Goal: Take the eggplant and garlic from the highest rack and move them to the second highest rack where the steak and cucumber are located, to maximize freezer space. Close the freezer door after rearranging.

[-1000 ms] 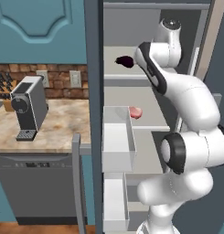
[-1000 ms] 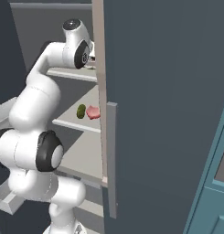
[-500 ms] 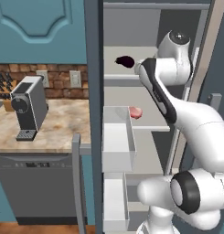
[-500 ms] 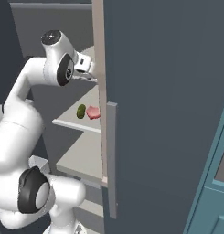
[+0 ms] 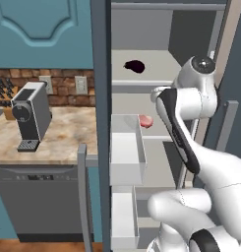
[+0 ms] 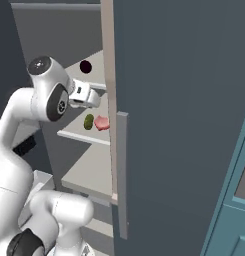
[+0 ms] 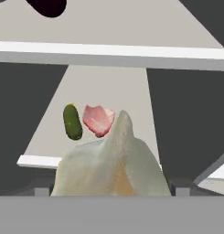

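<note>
Garlic (image 7: 115, 164): light, papery, fragile bulb; grasp across its widest middle.
Jaws: grasping the garlic, near the steak (image 7: 98, 119).

A rendered home kitchen — teal cabinets (image 5: 41, 19) above a brick backsplash (image 5: 63, 81), a speckled stone counter (image 5: 53, 142) carrying a coffee machine (image 5: 31, 115) and knife block (image 5: 6, 96), a dishwasher (image 5: 38, 202) beneath, and an open freezer (image 5: 141, 98) with pale racks holding food.
</note>
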Motion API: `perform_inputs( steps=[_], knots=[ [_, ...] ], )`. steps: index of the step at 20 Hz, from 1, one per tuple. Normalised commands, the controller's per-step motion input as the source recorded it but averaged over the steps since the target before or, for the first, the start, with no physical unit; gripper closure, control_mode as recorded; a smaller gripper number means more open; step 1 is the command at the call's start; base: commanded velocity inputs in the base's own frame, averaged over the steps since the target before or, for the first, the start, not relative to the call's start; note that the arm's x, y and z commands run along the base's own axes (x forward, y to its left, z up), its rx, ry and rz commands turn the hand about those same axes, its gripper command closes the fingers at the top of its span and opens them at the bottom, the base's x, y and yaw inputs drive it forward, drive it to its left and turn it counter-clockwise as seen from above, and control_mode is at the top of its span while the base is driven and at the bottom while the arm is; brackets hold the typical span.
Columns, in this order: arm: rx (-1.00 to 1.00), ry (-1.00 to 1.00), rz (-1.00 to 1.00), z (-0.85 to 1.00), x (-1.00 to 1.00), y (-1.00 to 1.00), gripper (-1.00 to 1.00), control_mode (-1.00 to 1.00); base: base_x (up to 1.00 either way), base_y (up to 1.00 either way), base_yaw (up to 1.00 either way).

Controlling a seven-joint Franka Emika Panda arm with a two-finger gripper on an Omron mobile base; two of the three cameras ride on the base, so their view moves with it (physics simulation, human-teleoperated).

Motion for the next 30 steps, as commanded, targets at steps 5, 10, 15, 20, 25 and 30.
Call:
perform_inputs(
  steps=[5,10,15,20,25,30],
  knots=[
    [0.0,0.05,0.0,-0.65,-0.28,0.0,1.0,-1.0,0.0,0.0,0.0],
    [0.0,0.03,0.0,-0.54,0.28,0.0,1.0,-1.0,0.0,0.0,0.0],
    [-0.02,0.0,0.0,-0.44,0.49,0.0,1.0,-1.0,0.0,0.0,0.0],
    [0.0,0.1,0.0,-0.31,0.63,0.0,1.0,-1.0,0.0,0.0,0.0],
    [0.0,0.24,0.0,-0.12,0.64,0.0,1.0,-1.0,0.0,0.0,0.0],
    [0.0,0.08,0.0,-0.33,0.54,0.0,1.0,-1.0,0.0,0.0,0.0]
  ],
)
